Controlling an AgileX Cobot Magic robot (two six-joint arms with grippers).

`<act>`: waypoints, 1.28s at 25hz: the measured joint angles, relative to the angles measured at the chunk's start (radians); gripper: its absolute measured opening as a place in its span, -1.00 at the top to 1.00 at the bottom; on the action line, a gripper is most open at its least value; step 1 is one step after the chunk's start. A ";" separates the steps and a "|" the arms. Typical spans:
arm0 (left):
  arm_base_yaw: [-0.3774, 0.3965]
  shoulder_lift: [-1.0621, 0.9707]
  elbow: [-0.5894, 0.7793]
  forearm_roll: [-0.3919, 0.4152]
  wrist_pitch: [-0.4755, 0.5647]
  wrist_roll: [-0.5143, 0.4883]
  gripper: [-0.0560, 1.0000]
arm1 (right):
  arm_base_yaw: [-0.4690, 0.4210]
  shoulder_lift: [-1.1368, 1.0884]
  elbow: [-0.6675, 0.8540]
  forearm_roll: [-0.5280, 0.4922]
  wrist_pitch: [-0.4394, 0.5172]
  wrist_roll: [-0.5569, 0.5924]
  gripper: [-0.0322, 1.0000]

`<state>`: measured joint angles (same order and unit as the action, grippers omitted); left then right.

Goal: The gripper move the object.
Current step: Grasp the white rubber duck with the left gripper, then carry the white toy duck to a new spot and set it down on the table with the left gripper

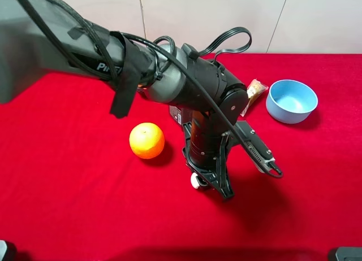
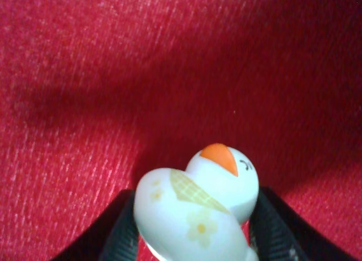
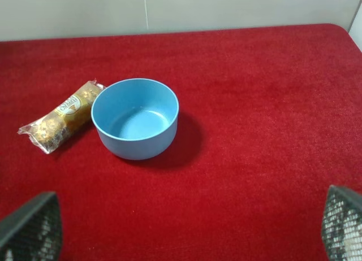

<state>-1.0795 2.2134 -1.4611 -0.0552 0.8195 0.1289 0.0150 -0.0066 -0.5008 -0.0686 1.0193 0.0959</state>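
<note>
Your left tool has its 2 fingers pressed against either side of the object, so the grasp looks made. The object is down by the red counter, at 4 o'clock from the orange. By my judgement the lift and carry remain. Your right tool hangs spread wide, empty.
</note>
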 joint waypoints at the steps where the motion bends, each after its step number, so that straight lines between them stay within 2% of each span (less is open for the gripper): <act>1: 0.000 0.000 0.000 0.000 0.000 0.000 0.09 | 0.000 0.000 0.000 0.000 0.000 0.000 -0.41; 20: 0.000 -0.067 -0.046 0.000 0.038 -0.002 0.10 | 0.000 0.000 0.000 0.000 0.000 0.000 -0.41; 32: 0.000 -0.081 -0.228 0.000 0.341 -0.078 0.11 | 0.000 0.000 0.000 0.000 0.000 0.000 -0.41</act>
<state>-1.0795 2.1327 -1.6888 -0.0552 1.1603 0.0511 0.0150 -0.0066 -0.5008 -0.0686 1.0193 0.0959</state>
